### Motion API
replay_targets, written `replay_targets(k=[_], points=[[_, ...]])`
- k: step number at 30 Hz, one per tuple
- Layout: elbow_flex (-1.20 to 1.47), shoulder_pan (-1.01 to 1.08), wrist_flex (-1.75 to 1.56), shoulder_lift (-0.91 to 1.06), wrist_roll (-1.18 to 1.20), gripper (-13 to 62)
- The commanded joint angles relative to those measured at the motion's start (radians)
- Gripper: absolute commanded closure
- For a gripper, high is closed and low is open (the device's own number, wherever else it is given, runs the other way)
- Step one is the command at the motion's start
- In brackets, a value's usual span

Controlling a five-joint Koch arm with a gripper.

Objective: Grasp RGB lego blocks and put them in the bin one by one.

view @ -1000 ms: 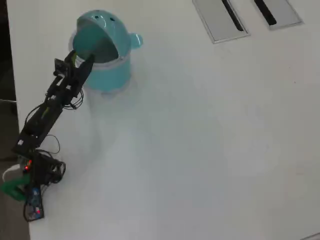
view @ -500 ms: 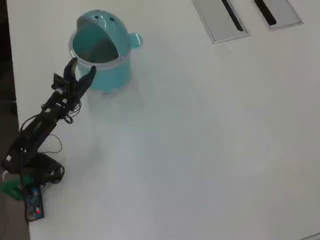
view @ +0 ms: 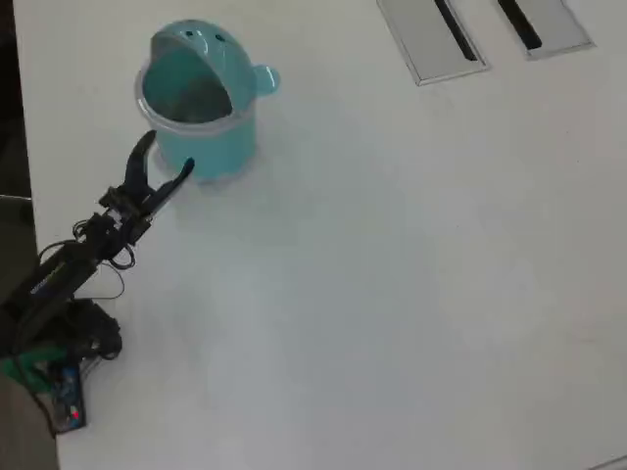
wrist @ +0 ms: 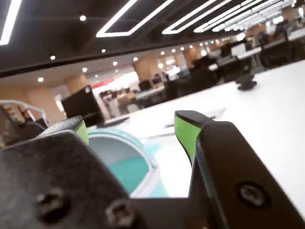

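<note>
A: Surface (view: 411, 294) shows no blocks. Bin (view: 211, 147) far left, upright.
B: Bin looks light, stiff plastic, easily nudged. Pincer (view: 165, 155) part open, empty, just beside its wall.
A: Blocks: tiny, hard, slick. Pinch flat sides, centred.

The light teal bin (view: 201, 98) stands upright on the worktop, domed hood tipped back, side knob pointing right in the overhead view.
</note>
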Motion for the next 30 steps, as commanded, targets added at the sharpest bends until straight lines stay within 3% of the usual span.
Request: replay_targets(k=[1, 16, 30], points=[[-0.034, 0.002, -0.083, 0.035, 0.051, 15.6], [0.031, 0.049, -0.147, 0.115, 0.419, 15.7], [0.19, 0.385, -0.382, 0.115, 0.865, 16.5]])
